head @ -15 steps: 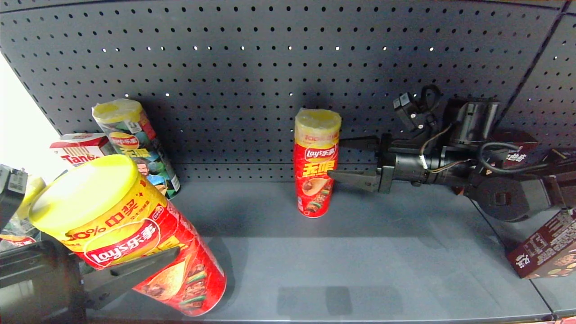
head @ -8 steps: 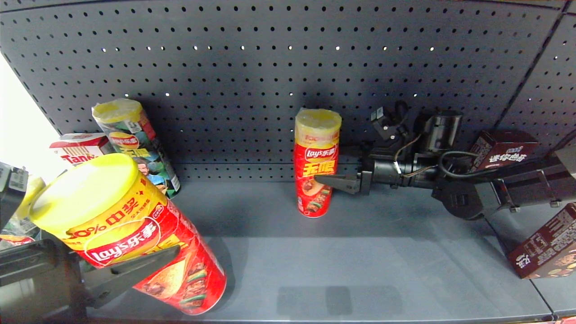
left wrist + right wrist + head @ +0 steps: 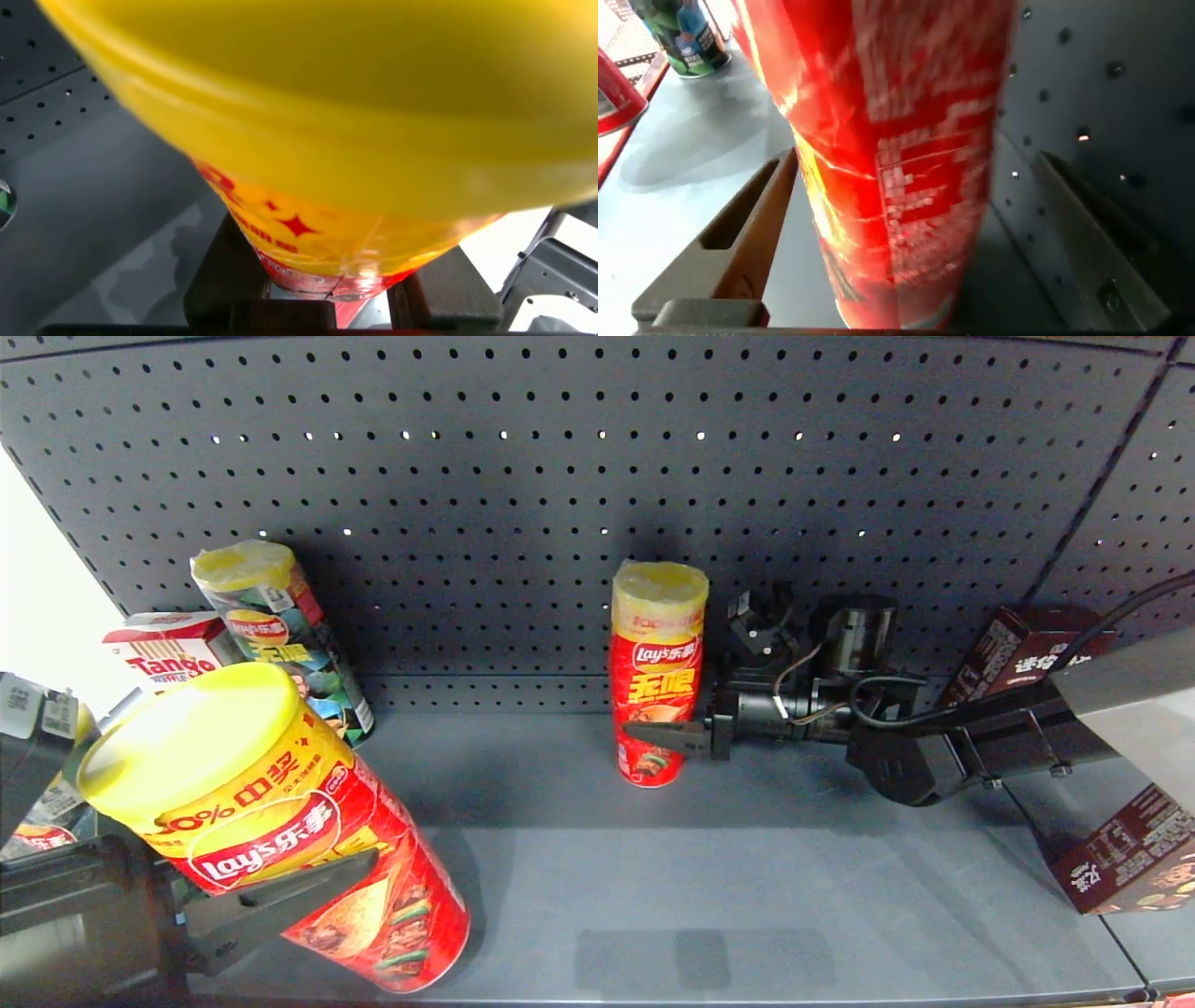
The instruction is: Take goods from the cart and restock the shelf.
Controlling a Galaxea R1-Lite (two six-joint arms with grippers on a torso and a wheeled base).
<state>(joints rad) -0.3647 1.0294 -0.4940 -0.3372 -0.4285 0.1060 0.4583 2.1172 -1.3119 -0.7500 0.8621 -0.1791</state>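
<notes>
At the far middle of the shelf (image 3: 747,896), the right gripper (image 3: 665,707) has its fingers open, straddling the upright chips can (image 3: 656,672). Its travel should stay level to avoid tipping the can. The left gripper (image 3: 336,280) clamps a second can (image 3: 280,821).

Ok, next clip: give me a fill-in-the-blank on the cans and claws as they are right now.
1. The left claw is shut on a tilted red chips can whose lid is ____.
2. The right claw has its jaws open on either side of a second red can, which stands ____ on the shelf.
3. The dark brown boxes lie on the robot's ____ side.

Missing words: yellow; upright; right.
</notes>
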